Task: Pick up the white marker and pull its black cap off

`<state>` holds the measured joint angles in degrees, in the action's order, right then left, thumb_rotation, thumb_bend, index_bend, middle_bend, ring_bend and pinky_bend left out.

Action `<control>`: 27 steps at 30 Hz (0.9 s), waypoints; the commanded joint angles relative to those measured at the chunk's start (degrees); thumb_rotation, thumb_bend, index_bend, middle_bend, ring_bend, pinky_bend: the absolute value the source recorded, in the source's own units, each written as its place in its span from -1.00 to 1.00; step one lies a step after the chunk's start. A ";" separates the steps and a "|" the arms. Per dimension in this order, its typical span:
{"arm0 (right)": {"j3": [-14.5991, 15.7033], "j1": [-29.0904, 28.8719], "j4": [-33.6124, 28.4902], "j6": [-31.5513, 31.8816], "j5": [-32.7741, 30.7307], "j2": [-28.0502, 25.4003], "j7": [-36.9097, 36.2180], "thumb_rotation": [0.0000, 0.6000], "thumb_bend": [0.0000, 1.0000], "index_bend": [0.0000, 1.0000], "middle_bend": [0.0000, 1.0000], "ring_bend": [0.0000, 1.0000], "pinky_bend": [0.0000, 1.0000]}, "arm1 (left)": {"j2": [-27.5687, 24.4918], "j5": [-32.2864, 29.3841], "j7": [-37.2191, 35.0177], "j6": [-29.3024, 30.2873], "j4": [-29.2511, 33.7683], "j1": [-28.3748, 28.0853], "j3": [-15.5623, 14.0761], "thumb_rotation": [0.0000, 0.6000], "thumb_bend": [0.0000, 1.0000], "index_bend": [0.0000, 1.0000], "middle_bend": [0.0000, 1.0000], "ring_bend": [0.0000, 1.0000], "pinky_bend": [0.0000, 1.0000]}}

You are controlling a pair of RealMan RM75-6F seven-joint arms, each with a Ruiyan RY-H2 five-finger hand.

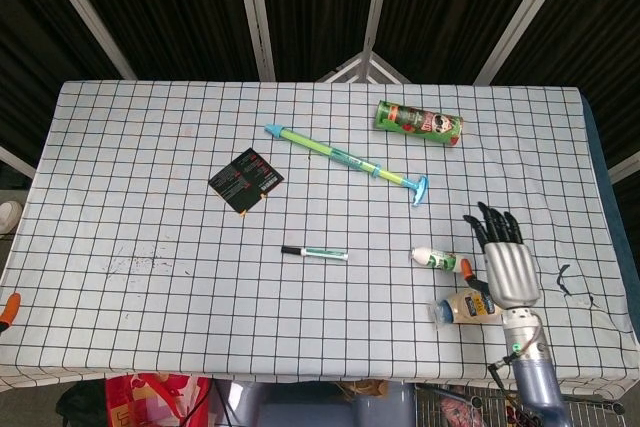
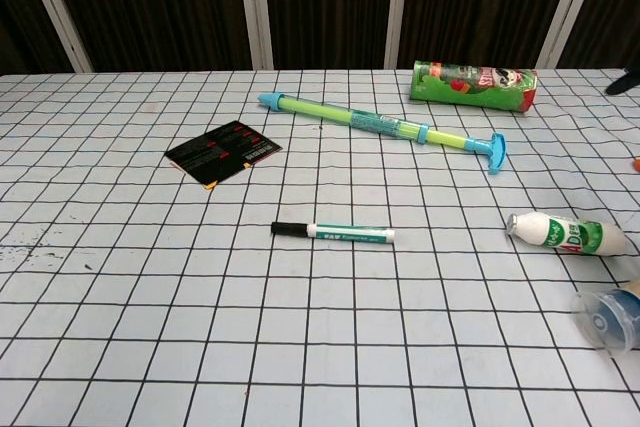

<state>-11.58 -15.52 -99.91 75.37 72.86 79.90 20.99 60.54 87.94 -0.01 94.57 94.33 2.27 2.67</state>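
Marker (image 1: 315,252) lying flat near mid-surface, black cap (image 1: 291,249) toward the robot's left, white barrel toward its right; nothing touches it. Right hand (image 1: 503,264) spread wide and empty above the squeeze bottle (image 1: 468,305), well apart from the marker. Left hand barely visible at the frame edge; state unclear. The marker looks light, rigid, smooth and apt to roll: best pinched mid-barrel, leaving the cap free.

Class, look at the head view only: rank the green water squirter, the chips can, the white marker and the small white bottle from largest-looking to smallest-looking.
1. Green water squirter, clearly longest.
2. Chips can.
3. White marker, longer than the bottle but much thinner.
4. Small white bottle.
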 commanded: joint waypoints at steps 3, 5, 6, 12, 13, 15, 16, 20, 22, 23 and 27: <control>-3.22 -5.93 -0.27 -4.16 -5.60 6.64 6.57 1.00 -0.16 -0.52 -0.93 -0.88 -1.00 | 0.00 -0.73 -0.13 0.03 -0.04 0.09 0.34 1.00 -0.01 -1.00 -1.00 -1.00 -0.93; -3.77 -8.06 0.36 -5.08 -7.59 9.35 9.77 1.00 -0.16 -0.49 -0.93 -0.88 -1.00 | 0.24 -1.20 -0.29 -0.57 -0.54 -0.07 0.37 1.00 -0.01 -1.00 -1.00 -1.00 -0.93; -3.90 -8.79 0.65 -5.34 -8.25 10.37 10.88 1.00 -0.16 -0.48 -0.93 -0.88 -1.00 | 0.35 -1.42 -0.33 -0.87 -0.78 -0.15 0.37 1.00 -0.01 -1.00 -1.00 -1.00 -0.93; -4.76 -13.91 5.07 -6.79 -13.93 18.67 17.43 1.00 -0.16 -0.38 -0.93 -0.88 -1.00 | 1.46 -3.38 -1.50 -3.09 -3.23 -0.89 0.81 1.00 -0.01 -1.00 -1.00 -1.00 -0.93; -4.82 -14.45 5.74 -6.91 -14.56 19.54 18.12 1.00 -0.16 -0.37 -0.93 -0.88 -1.00 | 1.56 -3.54 -1.67 -3.27 -3.53 -0.94 0.84 1.00 -0.01 -1.00 -1.00 -1.00 -0.93; -4.79 -15.96 7.78 -7.48 -16.36 22.10 20.07 1.00 -0.16 -0.36 -0.93 -0.88 -1.00 | 1.87 -4.12 -2.28 -3.85 -4.44 -1.10 0.97 1.00 -0.01 -1.00 -1.00 -1.00 -0.93; -4.84 -16.55 8.49 -7.66 -17.07 23.09 20.79 1.00 -0.16 -0.36 -0.93 -0.88 -1.00 | 2.00 -4.36 -2.55 -4.12 -4.84 -1.17 1.03 1.00 -0.01 -1.00 -1.00 -1.00 -0.93; -5.44 -19.39 11.72 -7.37 -19.95 27.82 24.24 1.00 -0.16 -0.32 -0.93 -0.88 -1.00 | 2.60 -5.11 -3.77 -5.10 -6.67 -1.48 1.22 1.00 -0.01 -1.00 -1.00 -1.00 -0.93; -5.78 -20.51 12.90 -6.86 -20.72 29.81 25.33 1.00 -0.16 -0.30 -0.93 -0.88 -1.00 | 2.89 -5.31 -4.25 -5.43 -7.47 -1.58 1.23 1.00 -0.01 -1.00 -1.00 -1.00 -0.93; -5.90 -20.83 13.24 -6.72 -20.95 30.39 25.55 1.00 -0.16 -0.29 -0.93 -0.88 -1.00 | 2.99 -5.38 -4.41 -5.54 -7.75 -1.60 1.23 1.00 -0.01 -1.00 -1.00 -1.00 -0.93; -6.32 -22.35 14.87 -6.30 -22.27 32.97 26.62 1.00 -0.16 -0.28 -0.93 -0.88 -1.00 | 3.53 -6.02 -5.45 -6.33 -9.34 -1.73 1.29 1.00 -0.01 -1.00 -1.00 -1.00 -0.93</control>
<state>-17.66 -37.37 -85.47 68.85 51.09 112.28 47.18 63.87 82.16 -5.14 88.49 85.36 0.61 3.91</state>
